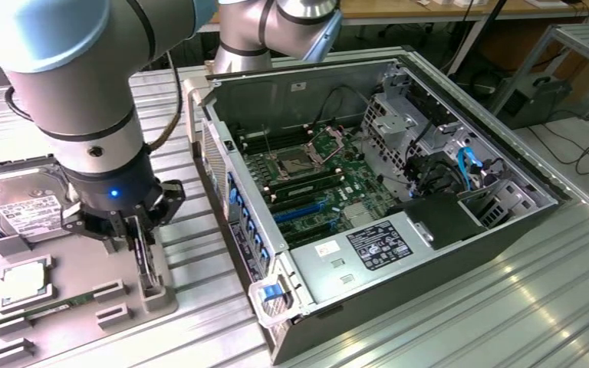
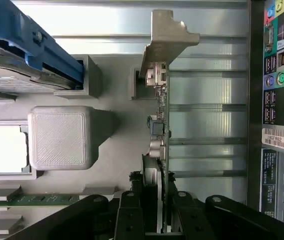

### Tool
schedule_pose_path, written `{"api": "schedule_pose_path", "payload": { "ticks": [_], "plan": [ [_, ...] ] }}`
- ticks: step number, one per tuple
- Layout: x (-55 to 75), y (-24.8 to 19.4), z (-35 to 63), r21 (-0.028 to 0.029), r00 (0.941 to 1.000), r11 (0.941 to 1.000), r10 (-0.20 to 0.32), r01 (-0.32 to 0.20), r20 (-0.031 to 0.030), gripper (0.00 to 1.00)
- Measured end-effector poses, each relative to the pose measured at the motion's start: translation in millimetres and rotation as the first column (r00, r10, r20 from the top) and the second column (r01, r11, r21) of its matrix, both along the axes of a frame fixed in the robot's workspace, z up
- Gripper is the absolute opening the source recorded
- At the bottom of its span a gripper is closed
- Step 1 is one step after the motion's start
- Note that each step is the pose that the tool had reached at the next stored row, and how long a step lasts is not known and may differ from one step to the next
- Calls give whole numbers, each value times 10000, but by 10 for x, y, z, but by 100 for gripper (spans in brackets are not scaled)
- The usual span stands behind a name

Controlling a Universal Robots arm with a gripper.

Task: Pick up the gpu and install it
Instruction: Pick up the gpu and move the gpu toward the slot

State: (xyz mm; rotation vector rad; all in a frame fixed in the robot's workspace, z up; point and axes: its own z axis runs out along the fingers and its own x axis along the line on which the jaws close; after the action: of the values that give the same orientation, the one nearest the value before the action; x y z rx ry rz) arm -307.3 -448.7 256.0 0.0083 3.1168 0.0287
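The gripper sits over the gpu standing edge-up in its tray — jaws closed on its upper edge — computer case near.

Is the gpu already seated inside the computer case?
No, the gpu stands on edge in the grey holder tray beside the case, under the gripper.

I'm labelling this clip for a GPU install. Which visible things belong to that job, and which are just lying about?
Job: thin green gpu card with silver bracket; black end effector over it; open grey metal computer case.
Lying about: silver boxy hard drive; square silver processor; narrow green memory stick.
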Motion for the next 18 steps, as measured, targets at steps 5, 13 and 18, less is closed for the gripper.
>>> {"api": "schedule_pose_path", "payload": {
  "ticks": [5, 13, 18],
  "plan": [
    [0, 0, 634, 0, 10000, 10000, 0, 0, 0, 27],
    [0, 0, 934, 0, 10000, 10000, 0, 0, 1, 27],
    [0, 0, 1021, 0, 10000, 10000, 1, -1, 0, 27]
  ]
}}
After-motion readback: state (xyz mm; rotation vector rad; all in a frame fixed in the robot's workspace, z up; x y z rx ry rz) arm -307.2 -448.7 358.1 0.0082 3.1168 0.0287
